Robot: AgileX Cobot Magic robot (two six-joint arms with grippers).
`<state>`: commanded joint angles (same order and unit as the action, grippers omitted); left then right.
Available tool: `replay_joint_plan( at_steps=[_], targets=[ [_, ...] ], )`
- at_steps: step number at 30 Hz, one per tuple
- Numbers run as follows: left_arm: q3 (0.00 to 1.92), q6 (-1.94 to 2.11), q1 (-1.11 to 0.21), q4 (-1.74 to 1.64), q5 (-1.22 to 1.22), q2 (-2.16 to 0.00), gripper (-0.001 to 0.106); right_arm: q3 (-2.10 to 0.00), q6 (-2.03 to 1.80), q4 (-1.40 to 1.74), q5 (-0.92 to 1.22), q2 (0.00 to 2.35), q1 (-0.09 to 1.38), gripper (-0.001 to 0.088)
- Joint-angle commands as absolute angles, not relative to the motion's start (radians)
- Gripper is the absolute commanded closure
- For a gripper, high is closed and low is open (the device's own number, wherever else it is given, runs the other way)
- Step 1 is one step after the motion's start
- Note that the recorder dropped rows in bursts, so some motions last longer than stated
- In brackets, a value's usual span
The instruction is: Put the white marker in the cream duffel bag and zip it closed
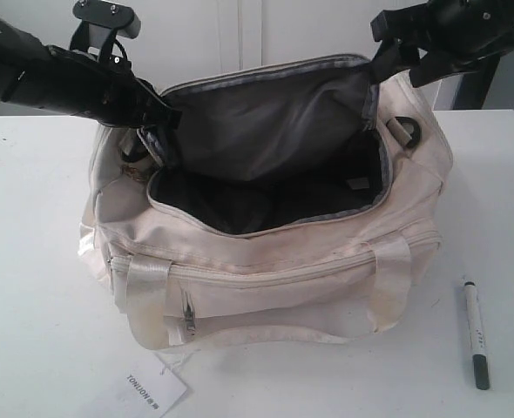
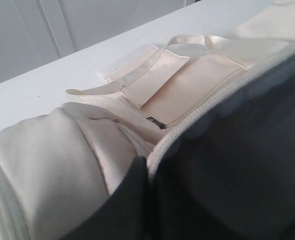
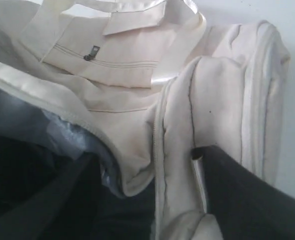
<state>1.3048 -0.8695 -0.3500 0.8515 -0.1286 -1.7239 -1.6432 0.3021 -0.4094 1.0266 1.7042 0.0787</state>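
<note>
The cream duffel bag (image 1: 274,279) sits mid-table with its top zip undone, its dark lining showing and its back flap standing up. My left gripper (image 1: 157,109) is shut on the zip rim at the bag's left end; the left wrist view shows the rim (image 2: 187,131) pinched between the dark fingers (image 2: 132,200). At the bag's right end my right gripper (image 1: 392,52) is open, with one finger (image 3: 247,195) outside the end panel, the other inside over the lining, and the bag's edge (image 3: 177,150) between them. The white marker (image 1: 476,333) lies on the table right of the bag, dark cap toward the front.
A white paper tag (image 1: 148,390) lies at the table's front edge below the bag. The white table (image 1: 30,261) extends left and right of the bag. A dark stand is behind the right arm (image 1: 479,83).
</note>
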Motion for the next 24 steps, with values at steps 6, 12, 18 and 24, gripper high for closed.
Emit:
replay_joint_plan(
  at_steps=[6, 12, 18, 24],
  targets=[
    [1.305, -0.869, -0.35, 0.851, -0.129, -1.724, 0.105, -1.643, 0.316, -0.407, 1.131, 1.684, 0.079, 0.0562],
    [1.305, -0.869, -0.35, 0.851, -0.129, -1.724, 0.105, -1.643, 0.316, -0.414, 1.167, 1.684, 0.079, 0.0789],
    [1.305, -0.869, -0.35, 0.851, -0.126, -1.724, 0.105, -1.642, 0.316, -0.447, 1.186, 1.684, 0.079, 0.0868],
    [1.305, -0.869, -0.35, 0.851, -0.126, -1.724, 0.105, -1.624, 0.324, -0.447, 1.194, 1.668, 0.079, 0.0868]
  ],
)
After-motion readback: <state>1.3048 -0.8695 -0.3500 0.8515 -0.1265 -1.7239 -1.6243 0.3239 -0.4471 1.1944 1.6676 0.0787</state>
